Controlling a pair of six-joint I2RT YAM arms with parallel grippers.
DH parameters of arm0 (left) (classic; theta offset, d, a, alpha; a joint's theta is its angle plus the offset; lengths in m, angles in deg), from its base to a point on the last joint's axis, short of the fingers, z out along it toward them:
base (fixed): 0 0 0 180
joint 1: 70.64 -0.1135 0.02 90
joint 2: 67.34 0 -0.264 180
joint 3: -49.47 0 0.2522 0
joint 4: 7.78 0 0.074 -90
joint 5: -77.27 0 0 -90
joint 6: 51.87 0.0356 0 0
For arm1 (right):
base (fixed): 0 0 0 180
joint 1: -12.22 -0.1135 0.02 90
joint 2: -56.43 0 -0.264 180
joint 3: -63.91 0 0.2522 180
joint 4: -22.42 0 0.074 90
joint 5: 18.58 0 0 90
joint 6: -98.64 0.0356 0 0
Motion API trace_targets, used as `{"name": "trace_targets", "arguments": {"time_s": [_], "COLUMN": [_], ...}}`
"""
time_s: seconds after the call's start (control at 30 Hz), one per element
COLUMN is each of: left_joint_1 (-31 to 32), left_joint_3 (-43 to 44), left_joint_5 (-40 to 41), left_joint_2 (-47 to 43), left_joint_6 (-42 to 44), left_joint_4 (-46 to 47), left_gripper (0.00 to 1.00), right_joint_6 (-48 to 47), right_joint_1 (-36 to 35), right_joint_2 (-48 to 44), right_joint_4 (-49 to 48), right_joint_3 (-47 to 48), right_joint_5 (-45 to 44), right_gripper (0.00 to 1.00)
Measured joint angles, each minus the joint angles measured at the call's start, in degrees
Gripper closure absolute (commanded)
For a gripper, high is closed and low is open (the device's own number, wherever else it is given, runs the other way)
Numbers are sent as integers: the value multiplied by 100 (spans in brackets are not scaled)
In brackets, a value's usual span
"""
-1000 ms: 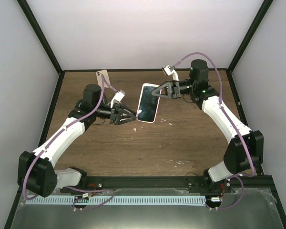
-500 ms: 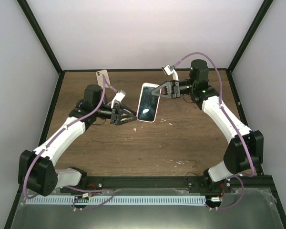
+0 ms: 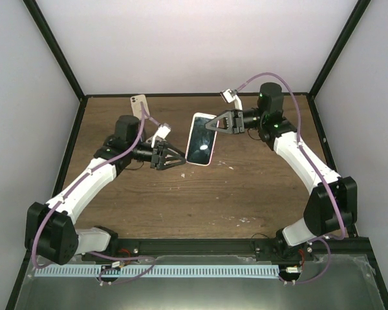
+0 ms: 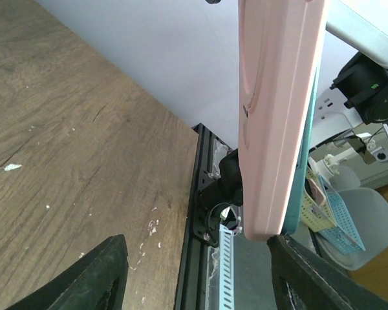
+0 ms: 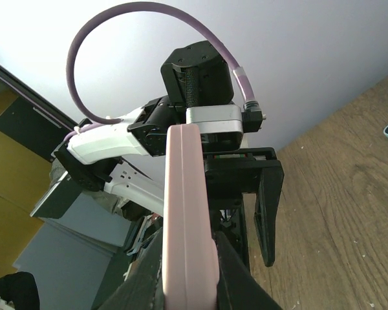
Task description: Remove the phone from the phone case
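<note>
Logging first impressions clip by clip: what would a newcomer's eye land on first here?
A phone in a pink phone case hangs in the air over the middle of the wooden table, pinched at its far end by the right gripper. The left gripper sits open at the case's near end, one fingertip just by the corner. A pale phone-like object lies at the far left edge.
</note>
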Motion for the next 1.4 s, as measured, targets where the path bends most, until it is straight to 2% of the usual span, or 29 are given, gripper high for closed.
{"name": "trace_targets", "arguments": {"time_s": [0.23, 0.37, 0.63, 1.07, 1.4], "left_joint_1": [26, 22, -70, -15, -9], "left_joint_3": [83, 94, 212, 278, 289], "left_joint_5": [109, 144, 15, -354, -822], "left_joint_2": [208, 310, 433, 586, 935], "left_joint_6": [81, 131, 118, -566, -1440], "left_joint_4": [-304, -437, -444, 72, 1198], "left_gripper": [51, 53, 53, 59, 56], "right_joint_6": [627, 1217, 1615, 120, 94], "right_joint_1": [-4, -4, -11, -153, -199], "right_joint_2": [-11, -24, -33, -57, -33], "right_joint_4": [-933, -1694, -2332, -741, -887], "right_joint_3": [-428, -726, -879, -680, -619], "right_joint_5": [-59, -101, -225, -236, -262], "right_gripper": [99, 99, 99, 99, 99]}}
